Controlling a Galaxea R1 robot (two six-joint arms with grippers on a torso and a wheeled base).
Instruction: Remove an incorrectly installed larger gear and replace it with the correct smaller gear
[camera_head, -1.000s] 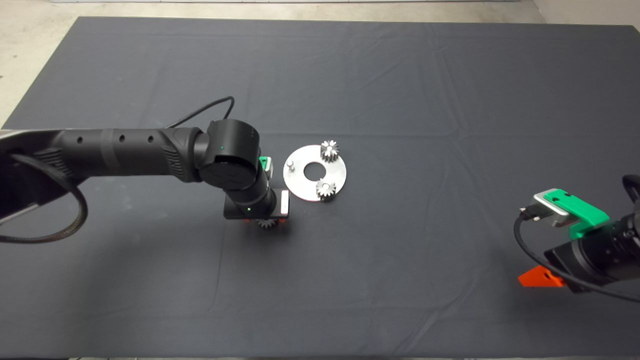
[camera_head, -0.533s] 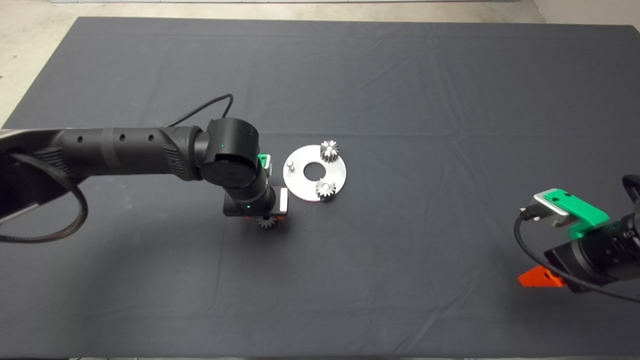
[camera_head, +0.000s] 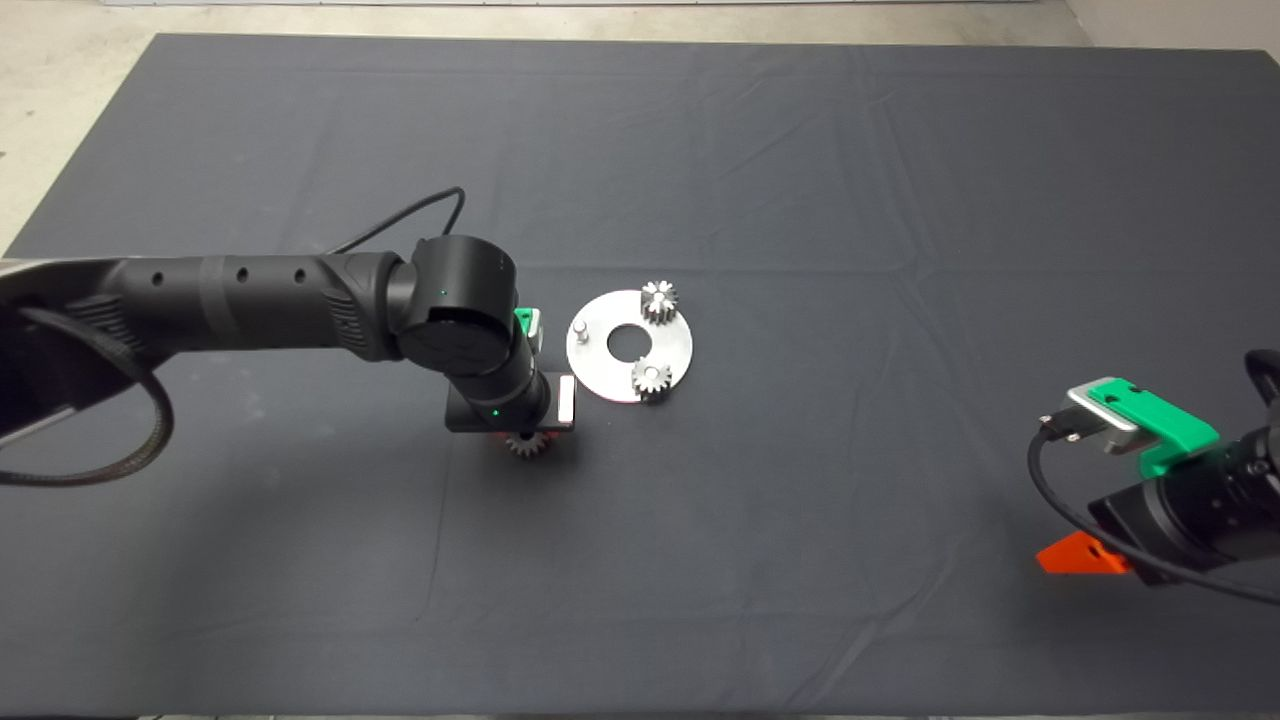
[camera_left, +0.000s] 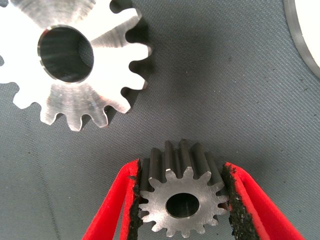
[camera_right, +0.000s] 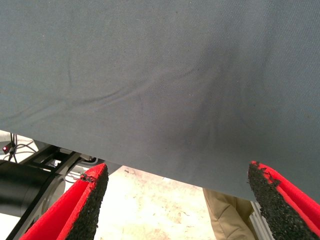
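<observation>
While gripping the smaller gear (camera_left: 183, 202), left pincer (camera_left: 183, 210) hovers.

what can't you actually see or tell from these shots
Head view: the arm's wrist covers the left gripper and most of the held gear, and hides the bright gear entirely.
Left wrist view: the picture's edges cut off the bright gear and the metal plate.
Either view: whether the held gear rests on the mat.

Nothing to read anywhere — no text, label, brand, number or sign shows in any view. The gear faces are bare metal, and the mat, arms and round plate carry no legible marking either.
</observation>
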